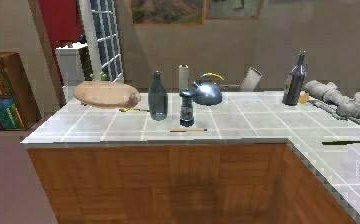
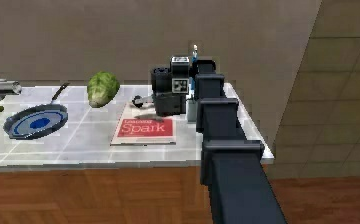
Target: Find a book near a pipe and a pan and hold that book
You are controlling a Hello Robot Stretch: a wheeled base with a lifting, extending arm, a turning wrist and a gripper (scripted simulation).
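A red book point(image 2: 143, 131) lies flat on the tiled counter point(image 2: 78, 148), just left of the dark arm bar. To its left sits a blue pan point(image 2: 36, 122) with a dark handle, and a grey pipe point(image 2: 0, 88) shows at the far left edge. The gripper point(image 2: 140, 101) reaches out over the counter just beyond the book's far edge, left of the two white marker squares. With the book on the counter at it, I cannot tell whether it holds anything. In the forward view the grey pipe point(image 1: 340, 100) lies on the counter's right side.
A green lettuce point(image 2: 103, 89) sits behind the book near the wall. The forward view's counter point(image 1: 108, 125) carries a glass bottle point(image 1: 159, 97), a pepper grinder point(image 1: 186, 108), a kettle point(image 1: 206, 92), a dark bottle point(image 1: 297, 80) and a tan loaf point(image 1: 106, 94). A bookshelf point(image 1: 6, 90) stands at left.
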